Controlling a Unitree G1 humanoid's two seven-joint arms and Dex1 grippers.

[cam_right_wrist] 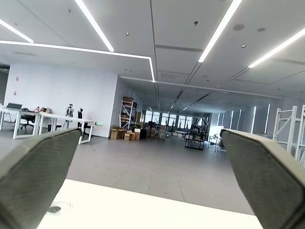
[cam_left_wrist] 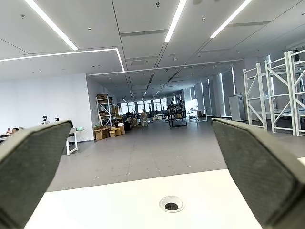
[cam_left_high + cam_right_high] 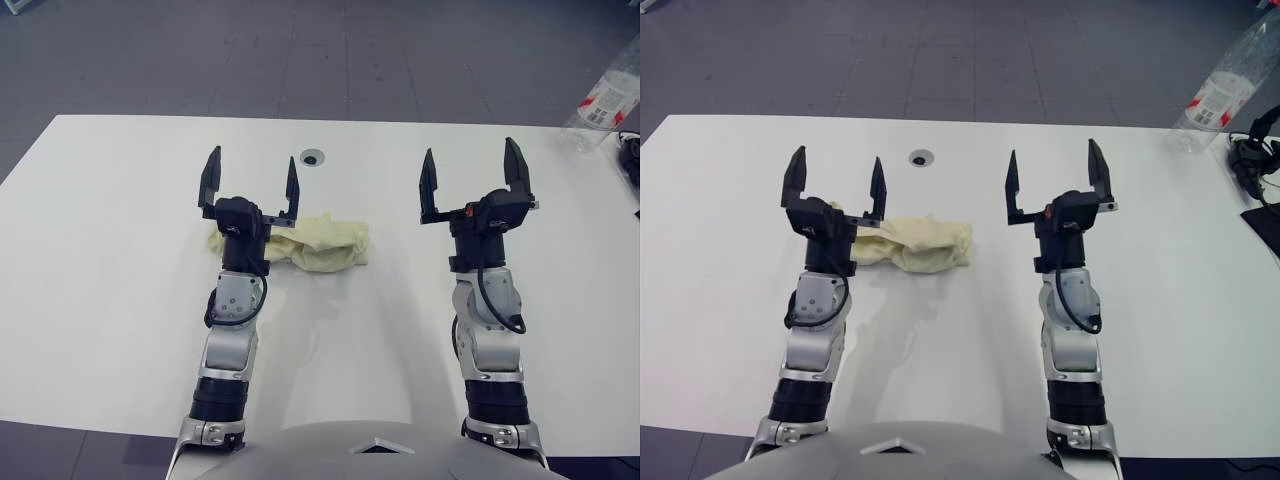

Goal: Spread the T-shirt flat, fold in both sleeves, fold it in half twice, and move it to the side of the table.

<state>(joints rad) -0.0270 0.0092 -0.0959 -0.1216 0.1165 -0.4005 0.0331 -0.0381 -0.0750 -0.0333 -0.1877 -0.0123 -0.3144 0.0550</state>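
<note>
The T-shirt (image 3: 325,245) is seen crumpled on the bench (image 3: 100,250), its left end hidden under the left gripper (image 3: 252,170). That gripper and the right gripper (image 3: 470,165) are held spread wide above the bench, nothing grasped. A bottle (image 3: 605,100) is cut off at the far right corner.

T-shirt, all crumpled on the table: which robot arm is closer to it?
Left. The left arm crosses over the T-shirt at its left end, with its jaws open just beyond it. The right arm is off to the T-shirt's right, clearly apart, jaws open too.
</note>
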